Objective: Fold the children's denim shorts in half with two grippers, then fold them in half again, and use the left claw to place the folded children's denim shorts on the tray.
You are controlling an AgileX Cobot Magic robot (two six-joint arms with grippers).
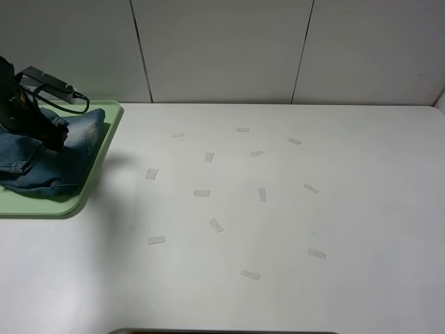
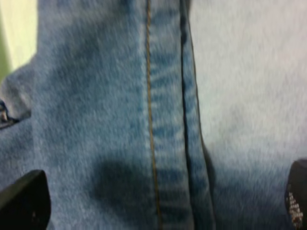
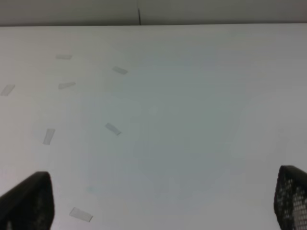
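The denim shorts (image 1: 52, 161) lie folded in a bundle on the pale green tray (image 1: 43, 206) at the far left of the table. My left gripper (image 1: 55, 142) is down on top of the shorts, its arm coming in from the left edge. In the left wrist view the denim (image 2: 120, 105) with an orange-stitched seam fills the frame, and the left gripper (image 2: 158, 206) has its jaws wide apart, holding nothing. My right gripper (image 3: 163, 201) is open and empty above the bare white table (image 3: 192, 120); it does not show in the exterior high view.
Several small pale tape strips (image 1: 201, 193) are scattered over the middle of the white table (image 1: 348, 209). A white panelled wall (image 1: 222, 49) runs along the back. The tray's right rim (image 1: 104, 146) faces the table's middle.
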